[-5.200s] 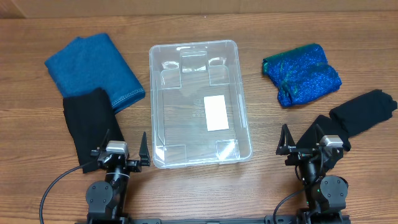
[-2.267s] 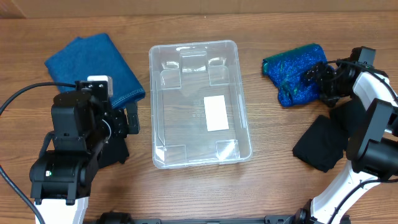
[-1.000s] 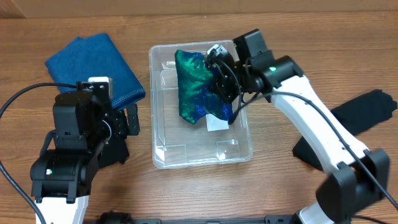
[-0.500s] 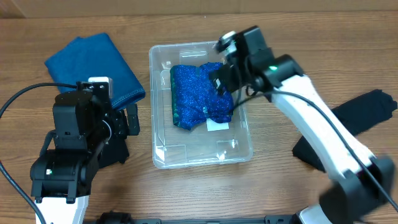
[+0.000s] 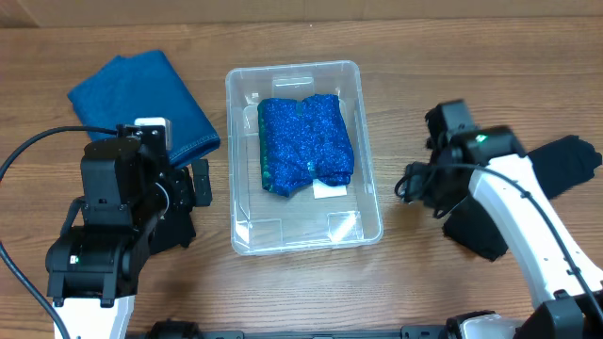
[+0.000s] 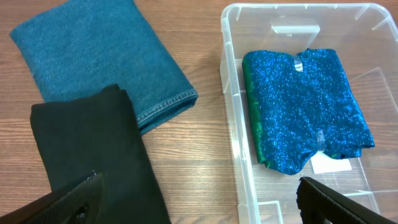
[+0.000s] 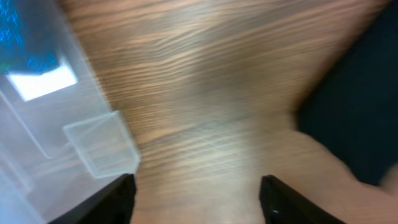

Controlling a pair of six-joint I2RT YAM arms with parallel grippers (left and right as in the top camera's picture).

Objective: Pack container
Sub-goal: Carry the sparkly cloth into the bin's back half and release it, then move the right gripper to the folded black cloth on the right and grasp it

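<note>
Left arm is black all over, blocky housings stacked up, a white link at its foot, a pale camera block on top, and a black cable looping off its side. Right arm wears smooth white shells with black joints, ending in a black hand, fingers dark and blunt.

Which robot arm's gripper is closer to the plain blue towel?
Left. The left gripper is just on the robot's side of the blue towel, by the black cloth. The right gripper is beyond the container, on the table's other side.
</note>
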